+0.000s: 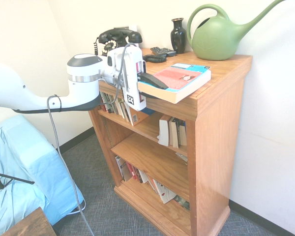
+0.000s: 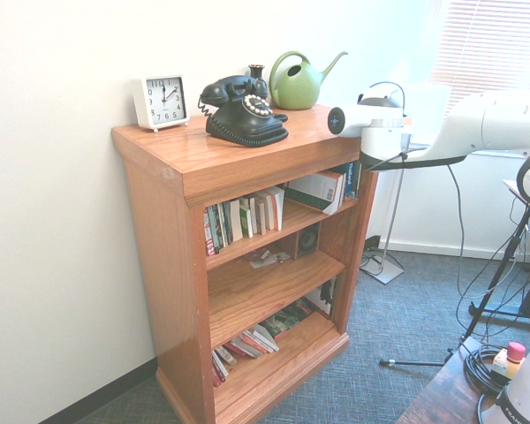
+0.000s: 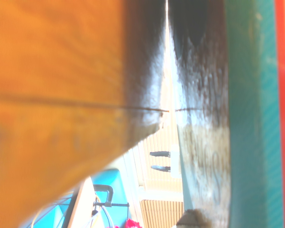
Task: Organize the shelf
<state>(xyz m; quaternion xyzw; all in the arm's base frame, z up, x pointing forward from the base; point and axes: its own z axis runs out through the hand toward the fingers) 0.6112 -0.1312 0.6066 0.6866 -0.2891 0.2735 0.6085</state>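
The gripper (image 1: 146, 80), centre-left of the first exterior view, has its fingers clamped on a thick red-and-teal paperback (image 1: 178, 81) lying across the front edge of the oak shelf (image 1: 214, 128), which fills the frame's centre and right. Much of the book overhangs there, so letting go could tip it to the floor. Pushing it further back risks nudging the green watering can (image 1: 217, 34) and black vase (image 1: 178, 34) at the upper centre.
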